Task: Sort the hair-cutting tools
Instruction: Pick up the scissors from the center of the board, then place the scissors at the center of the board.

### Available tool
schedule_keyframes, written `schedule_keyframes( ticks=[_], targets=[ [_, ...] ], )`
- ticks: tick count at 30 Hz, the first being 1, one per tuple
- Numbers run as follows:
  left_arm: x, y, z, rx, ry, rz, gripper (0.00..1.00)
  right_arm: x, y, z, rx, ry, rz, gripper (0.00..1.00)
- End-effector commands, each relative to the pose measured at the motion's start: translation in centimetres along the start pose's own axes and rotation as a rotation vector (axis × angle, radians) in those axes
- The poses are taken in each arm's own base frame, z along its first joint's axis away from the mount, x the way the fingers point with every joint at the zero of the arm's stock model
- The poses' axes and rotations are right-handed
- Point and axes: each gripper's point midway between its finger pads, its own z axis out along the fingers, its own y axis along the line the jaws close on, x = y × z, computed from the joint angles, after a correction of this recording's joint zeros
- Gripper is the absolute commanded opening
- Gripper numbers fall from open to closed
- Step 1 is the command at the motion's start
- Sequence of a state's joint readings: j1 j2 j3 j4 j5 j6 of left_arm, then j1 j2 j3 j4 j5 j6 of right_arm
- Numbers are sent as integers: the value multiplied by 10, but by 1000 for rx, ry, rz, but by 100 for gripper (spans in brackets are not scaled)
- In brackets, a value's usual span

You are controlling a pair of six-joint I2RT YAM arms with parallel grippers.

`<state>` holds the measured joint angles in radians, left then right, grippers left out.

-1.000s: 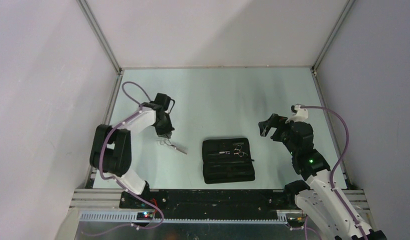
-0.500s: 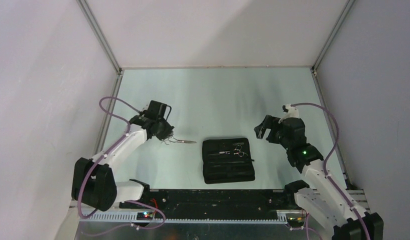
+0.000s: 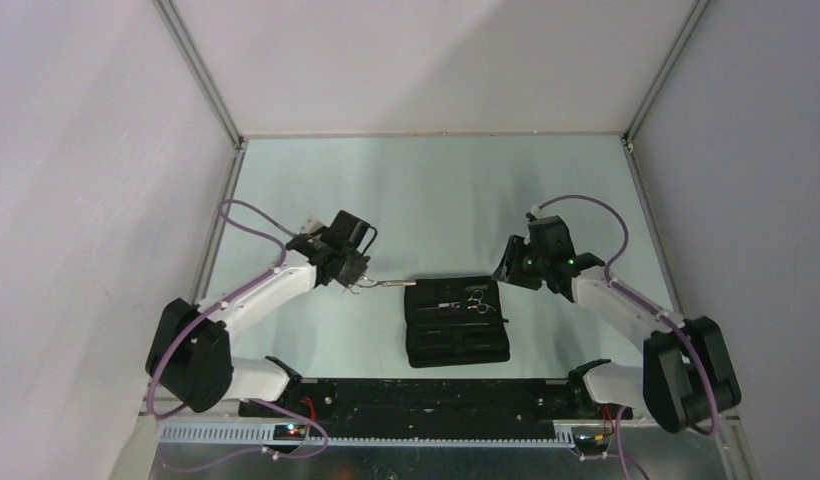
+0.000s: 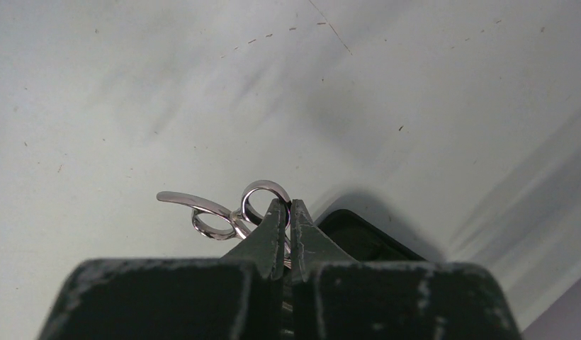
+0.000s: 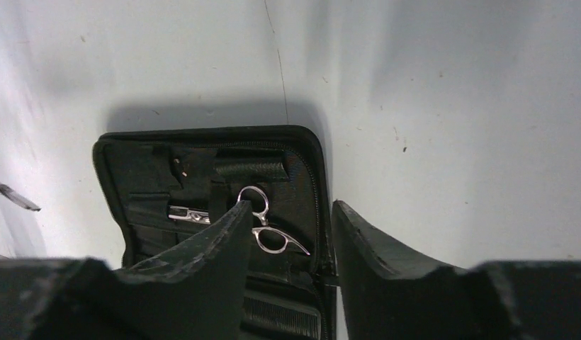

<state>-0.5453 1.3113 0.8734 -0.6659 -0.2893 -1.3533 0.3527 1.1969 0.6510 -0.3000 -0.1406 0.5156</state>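
Note:
My left gripper (image 3: 356, 275) is shut on the finger ring of a silver scissors (image 3: 388, 284), and the blade points right toward the pouch's left edge. In the left wrist view the scissors' rings (image 4: 224, 216) stick out to the left of my closed fingertips (image 4: 277, 216). A second silver scissors (image 5: 263, 228) lies strapped inside the open black pouch (image 3: 456, 348). A black comb (image 5: 282, 320) lies just below it. My right gripper (image 5: 291, 209) hangs open over the pouch's right part, with nothing between its fingers.
The pouch (image 5: 132, 166) lies open and flat near the table's front middle. Metal frame rails (image 3: 218, 215) run along the table's left and right edges, and white walls close it in. The held scissors' blade tip (image 5: 15, 197) shows at the left edge of the right wrist view.
My left arm has lifted the scissors off the table and carried them right, up to the pouch. My right arm has swung in over the pouch and its jaws have narrowed.

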Motion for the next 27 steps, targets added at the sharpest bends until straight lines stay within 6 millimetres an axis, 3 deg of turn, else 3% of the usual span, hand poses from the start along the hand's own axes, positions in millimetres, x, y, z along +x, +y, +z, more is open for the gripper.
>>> schedule_keyframes(
  ticks=[1, 8, 20, 27],
  targets=[
    [-9, -19, -5, -6, -92, -46, 0, 3, 6, 12, 26, 63, -12, 45],
    [4, -22, -1, -75, -107, 27, 0, 17, -11, 28, 109, 119, -25, 29],
    [18, -29, 6, -153, -162, 96, 0, 26, -7, 38, 93, 164, -42, 1],
    [24, -27, 6, -235, -182, 130, 0, 26, -3, 36, 94, 156, -30, 0]
  ],
)
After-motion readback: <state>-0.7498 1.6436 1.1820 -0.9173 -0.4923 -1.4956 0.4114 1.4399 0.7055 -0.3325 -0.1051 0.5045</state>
